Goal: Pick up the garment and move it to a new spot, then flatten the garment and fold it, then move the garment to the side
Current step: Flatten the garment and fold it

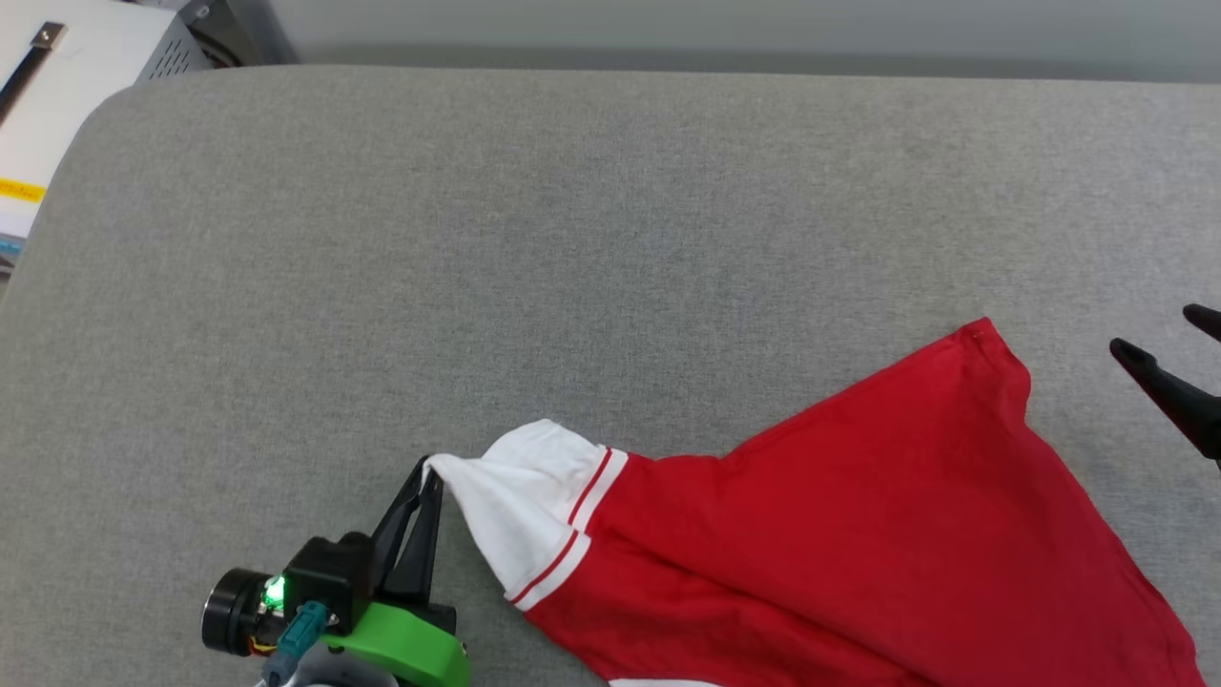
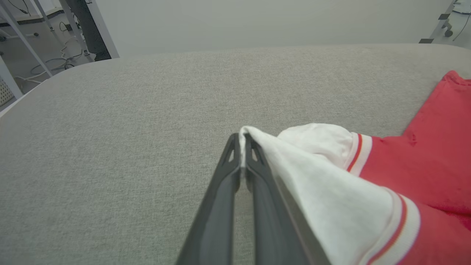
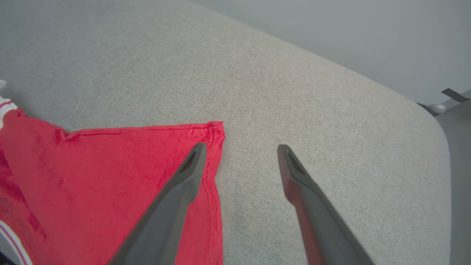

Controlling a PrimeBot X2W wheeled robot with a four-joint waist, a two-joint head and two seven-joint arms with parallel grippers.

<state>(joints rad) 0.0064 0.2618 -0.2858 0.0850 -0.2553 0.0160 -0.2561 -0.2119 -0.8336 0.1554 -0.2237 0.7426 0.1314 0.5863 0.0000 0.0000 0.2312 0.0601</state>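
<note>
The left fingers (image 2: 241,147) are pressed shut on the tip of one white sleeve (image 1: 520,496), which is held slightly lifted off the grey surface (image 1: 572,239). From that pinch the garment (image 1: 858,534) is spread away toward 4 o'clock in the head view. Its red body lies on the surface, and its long axis runs roughly from 9 to 3 o'clock.

The right fingers (image 3: 197,154) are held apart with nothing between them. One red hem corner (image 1: 983,329) is seen near them at about 9 o'clock in the head view. In the right wrist view, that corner sits just beside one fingertip.

The corner is judged to be what the next move depends on. It is far closer to the right arm than to the left, so a short reach toward 9 o'clock would be needed.

Counted: one garment, one sleeve clamped, one free hem corner, two sets of fingers.
</note>
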